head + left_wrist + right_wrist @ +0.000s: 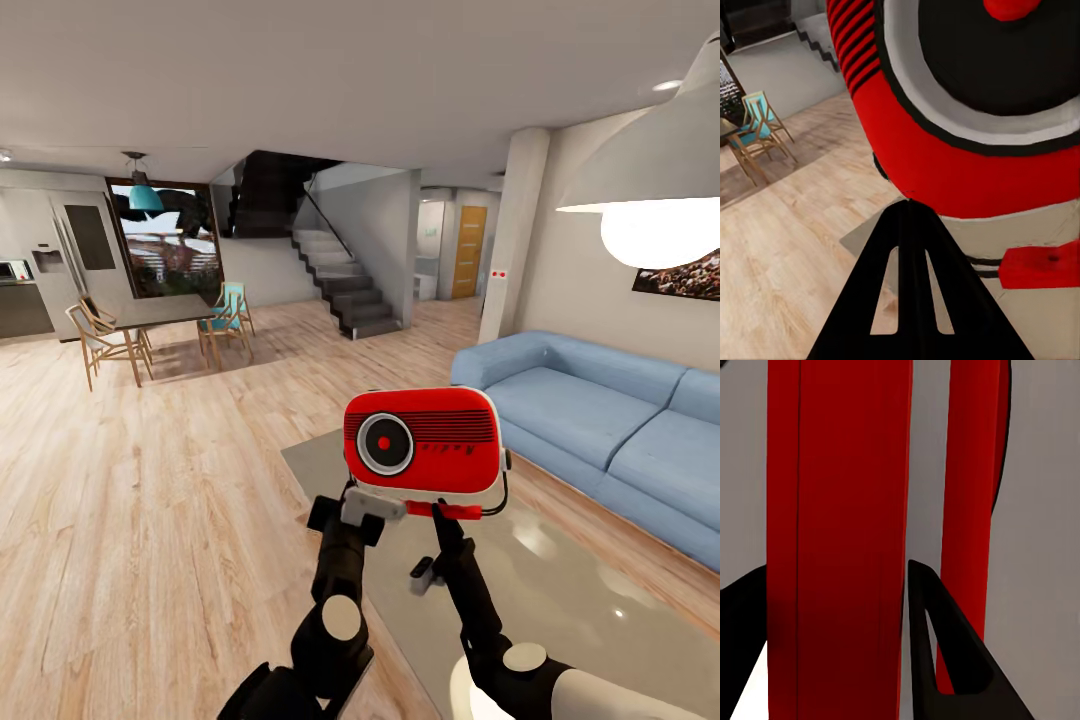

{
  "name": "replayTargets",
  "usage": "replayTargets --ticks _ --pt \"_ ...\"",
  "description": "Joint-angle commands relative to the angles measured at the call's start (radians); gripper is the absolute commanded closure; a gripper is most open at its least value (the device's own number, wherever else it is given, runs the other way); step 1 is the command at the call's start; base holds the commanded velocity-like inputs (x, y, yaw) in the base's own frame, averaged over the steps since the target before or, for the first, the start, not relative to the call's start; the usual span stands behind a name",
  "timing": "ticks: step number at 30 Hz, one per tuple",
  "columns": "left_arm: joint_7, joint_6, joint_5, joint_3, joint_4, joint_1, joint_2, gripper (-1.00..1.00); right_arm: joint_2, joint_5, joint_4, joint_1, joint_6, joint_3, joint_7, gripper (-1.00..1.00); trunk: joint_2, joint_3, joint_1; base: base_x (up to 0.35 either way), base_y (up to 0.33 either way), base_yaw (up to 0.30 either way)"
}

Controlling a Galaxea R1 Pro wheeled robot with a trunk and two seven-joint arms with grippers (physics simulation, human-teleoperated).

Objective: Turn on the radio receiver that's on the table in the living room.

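The small red rounded box radio receiver (pixel 424 442) with its grey-ringed round dial is held up above the low grey glossy coffee table (pixel 560 590) (blue sofa (pixel 600 420) beside it), the right gripper (pixel 440 512) clamped on its underside, the left gripper (pixel 909 206) pinched together, touching its lower edge.

blue sofa (pixel 590 420), staircase (pixel 340 275), dining chairs (pixel 100 340)

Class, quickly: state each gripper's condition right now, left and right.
Left gripper: shut, tip beside the radio receiver, gripping nothing.
Right gripper: shut on the radio receiver's red part.
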Motion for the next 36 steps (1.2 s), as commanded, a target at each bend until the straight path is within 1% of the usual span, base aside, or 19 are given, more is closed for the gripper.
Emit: replayTargets --ticks 1,3,4,5,6,7,9,12,13,16,22,24,27,30,33,36 --pt "-0.001 0.001 0.001 -0.005 0.0 -0.007 0.0 1.0 0.0 0.003 0.0 0.0 -0.001 -0.001 0.0 1.0 0.0 0.0 0.0 0.0 0.0 0.0" --pt "-0.001 0.002 0.006 -0.011 0.0 -0.019 0.0 1.0 0.0 0.003 0.0 0.0 -0.001 -0.001 0.0 1.0 0.0 0.0 0.0 0.0 0.0 0.0" --pt "-0.002 0.003 0.018 -0.013 0.0 -0.028 0.0 1.0 0.0 0.003 0.0 0.0 -0.001 -0.001 0.0 1.0 0.0 0.0 0.0 0.0 0.0 0.0" --pt "-0.008 0.004 0.041 -0.015 0.0 -0.037 0.0 1.0 0.0 0.003 0.0 0.0 -0.001 -0.001 0.0 1.0 0.0 0.0 0.0 0.0 0.0 0.0" --pt "-0.019 0.005 0.074 -0.017 0.0 -0.046 0.0 1.0 0.0 0.003 0.0 0.0 -0.001 -0.001 0.0 1.0 0.0 0.0 0.0 0.0 0.0 0.0" --pt "-0.026 0.005 0.093 -0.017 0.0 -0.051 0.0 1.0 0.001 0.003 0.0 0.0 -0.001 -0.001 0.0 1.0 0.0 0.0 0.0 0.0 0.0 0.0" --pt "-0.054 0.015 0.159 -0.019 0.0 -0.074 0.0 1.0 0.001 0.003 0.0 0.0 -0.001 -0.001 0.0 1.0 0.0 0.0 0.0 0.0 0.0 0.0" --pt "-0.07 0.039 0.201 -0.019 0.0 -0.107 0.0 1.0 0.001 0.003 0.0 0.0 -0.001 -0.001 0.0 1.0 0.0 0.0 0.0 0.0 0.0 0.0" --pt "-0.073 0.046 0.209 -0.019 0.0 -0.12 0.0 1.0 0.002 0.003 0.0 0.0 -0.001 -0.001 0.0 1.0 0.0 0.0 0.0 0.0 0.0 0.0" --pt "-0.077 0.061 0.219 -0.018 0.0 -0.146 0.0 1.0 0.002 0.003 0.0 0.0 -0.001 0.0 0.0 1.0 0.0 0.0 0.0 0.0 0.0 0.0" --pt "-0.081 0.074 0.229 -0.017 0.0 -0.18 0.0 1.0 0.002 0.003 0.0 0.0 -0.001 0.001 0.0 1.0 0.0 0.0 0.0 0.0 0.0 0.0" --pt "-0.08 0.076 0.247 -0.015 0.0 -0.193 0.0 1.0 0.002 0.003 0.0 0.0 -0.001 0.001 0.0 1.0 0.0 0.0 0.0 0.0 0.0 0.0" --pt "-0.079 0.078 0.315 -0.011 0.0 -0.218 0.0 1.0 0.002 0.003 0.0 0.0 -0.001 0.001 0.0 1.0 0.0 0.0 0.0 0.0 0.0 0.0" --pt "-0.079 0.089 0.356 -0.008 0.0 -0.235 0.0 1.0 0.002 0.003 0.0 0.0 -0.001 0.001 0.0 1.0 0.0 0.0 0.0 0.0 0.0 0.0" --pt "-0.08 0.12 0.371 -0.008 0.0 -0.254 0.0 1.0 0.002 0.003 0.0 0.0 -0.001 0.001 0.0 1.0 0.0 0.0 0.0 0.0 0.0 0.0" --pt "-0.081 0.136 0.376 -0.007 0.001 -0.269 0.0 1.0 0.002 0.003 0.0 0.0 -0.001 0.001 0.0 1.0 0.0 0.0 0.0 0.0 0.0 0.0"
